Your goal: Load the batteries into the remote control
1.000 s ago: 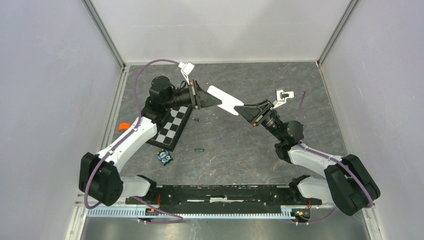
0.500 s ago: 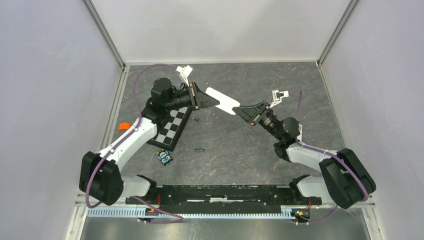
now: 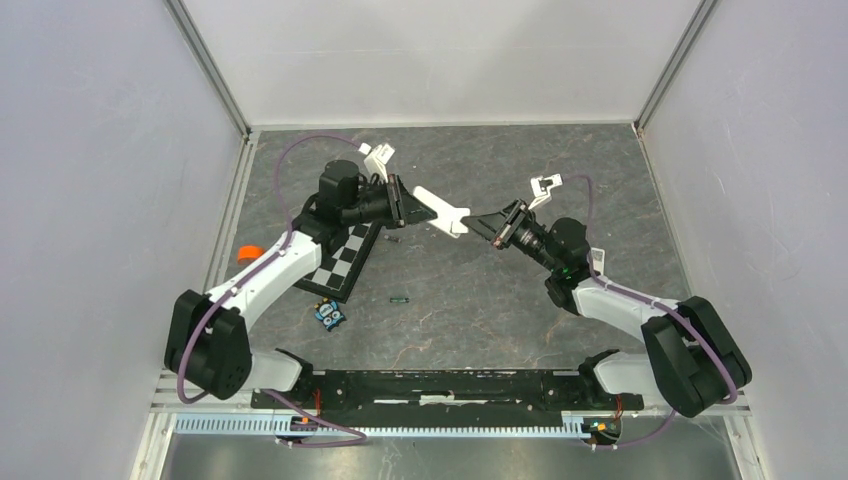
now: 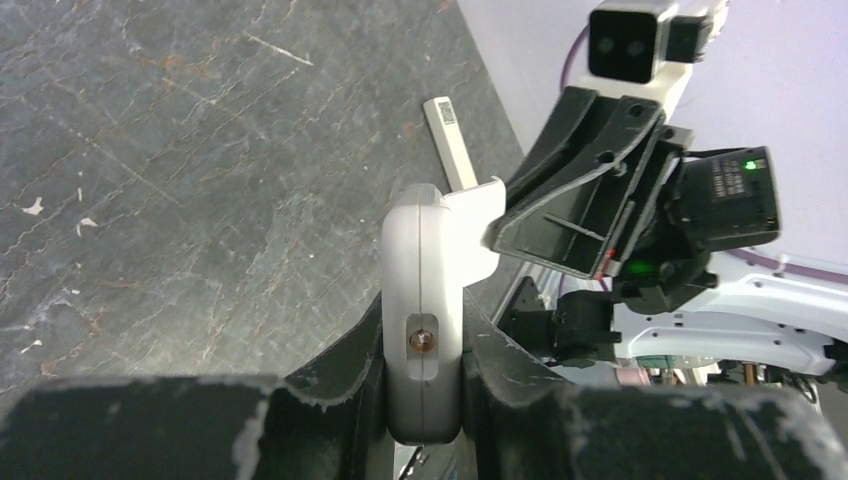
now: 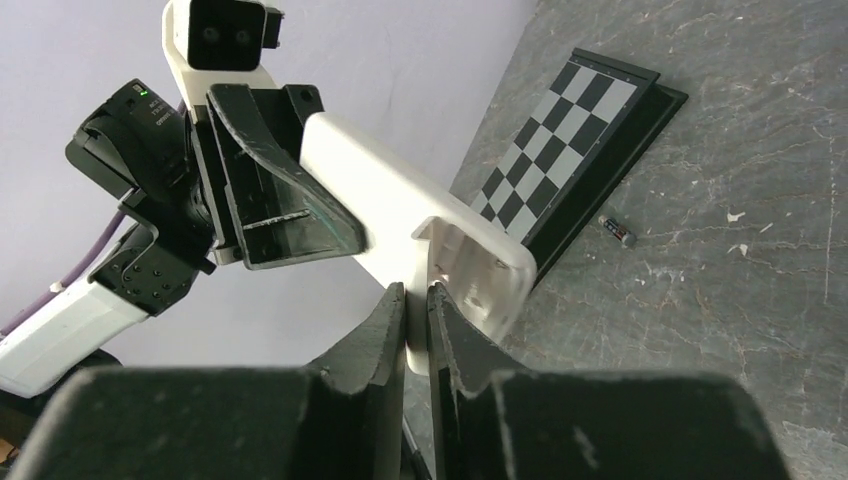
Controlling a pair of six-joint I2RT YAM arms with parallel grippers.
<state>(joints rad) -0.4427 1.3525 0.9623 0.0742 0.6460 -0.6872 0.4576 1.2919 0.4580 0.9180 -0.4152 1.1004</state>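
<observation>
The white remote control [image 3: 441,210] hangs in the air between both grippers. My left gripper [image 3: 408,202] is shut on its left end, which shows edge-on between the jaws in the left wrist view [image 4: 425,290]. My right gripper [image 3: 480,222] is shut on a thin white edge at the remote's right end [image 5: 470,255], next to a hollow recess. The right gripper also shows in the left wrist view [image 4: 560,215]. Two small dark batteries lie on the table, one by the chessboard [image 3: 392,239] [image 5: 619,231] and one nearer the front [image 3: 401,298].
A black-and-white chessboard [image 3: 345,258] [image 5: 575,150] lies under the left arm. A small blue toy [image 3: 330,314] sits in front of it and an orange piece [image 3: 247,252] at the left edge. A white labelled strip [image 4: 449,140] shows beyond the remote's end.
Both grippers moved down with the remote. The remote has turned a little and looks shorter from above.
</observation>
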